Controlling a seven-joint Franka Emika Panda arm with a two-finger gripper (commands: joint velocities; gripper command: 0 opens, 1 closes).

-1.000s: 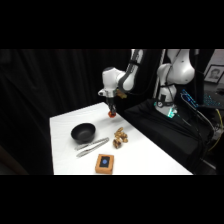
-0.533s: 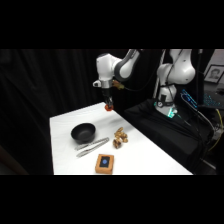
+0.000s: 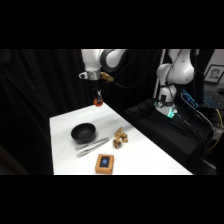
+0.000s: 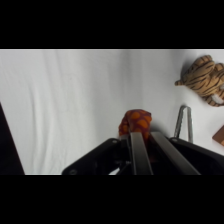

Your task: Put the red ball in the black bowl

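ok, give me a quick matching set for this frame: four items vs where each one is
Items:
1. red ball
2. black bowl
3. metal tongs
4. orange-edged block

Places:
A. on the table, nearest the camera-side edge
B. held in the claw, up off the table
C. lying on the table just in front of the bowl
D. on the table, below and left of the claw in the side view, nothing in it

Pairs: 1-B, 2-D, 3-C, 4-A
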